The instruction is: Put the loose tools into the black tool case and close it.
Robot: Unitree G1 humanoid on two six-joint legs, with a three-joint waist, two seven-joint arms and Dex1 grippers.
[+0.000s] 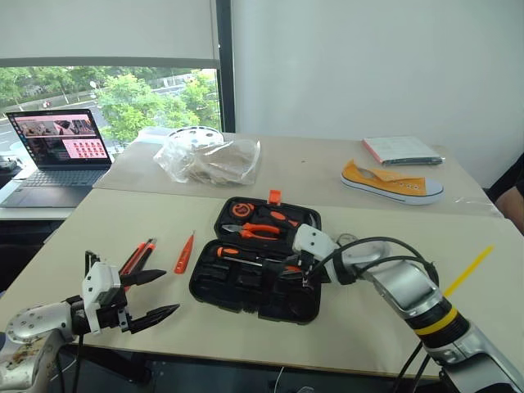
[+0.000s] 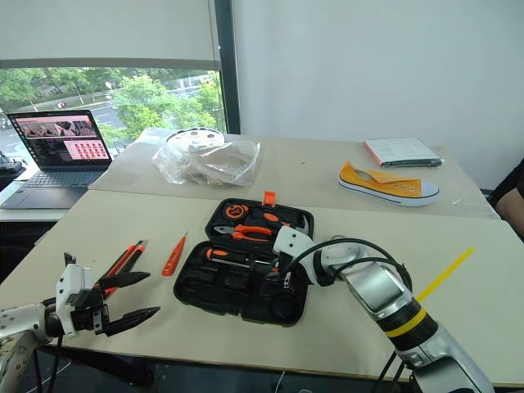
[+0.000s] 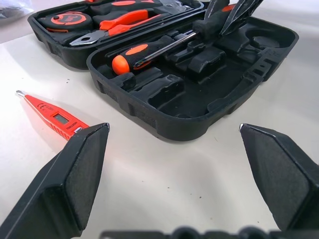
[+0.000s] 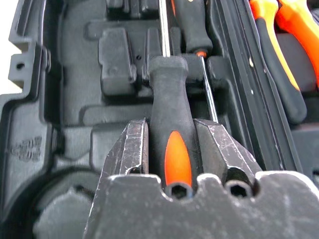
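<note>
Nearest, we see the left gripper (image 1: pixel 152 298) spread wide above the table (image 1: pixel 82 221). Beyond it, the right gripper (image 4: pixel 172 144) clamps a screwdriver (image 4: pixel 169 124) over the open black tool case (image 1: pixel 246 286). Only the left wrist view reveals the tester screwdriver (image 3: pixel 52 117) with its small display, unreadable; the utility knife (image 1: pixel 136 258) lies left.

Bare table (image 1: pixel 98 225) left of the black tool case (image 1: pixel 246 286); utility knife (image 1: pixel 136 258) and tester screwdriver (image 1: pixel 184 253) intrude.

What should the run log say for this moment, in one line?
right gripper: jaws shut on screwdriver, over open tool case | left gripper: jaws open, empty | tester screwdriver, utility knife: on table
</note>
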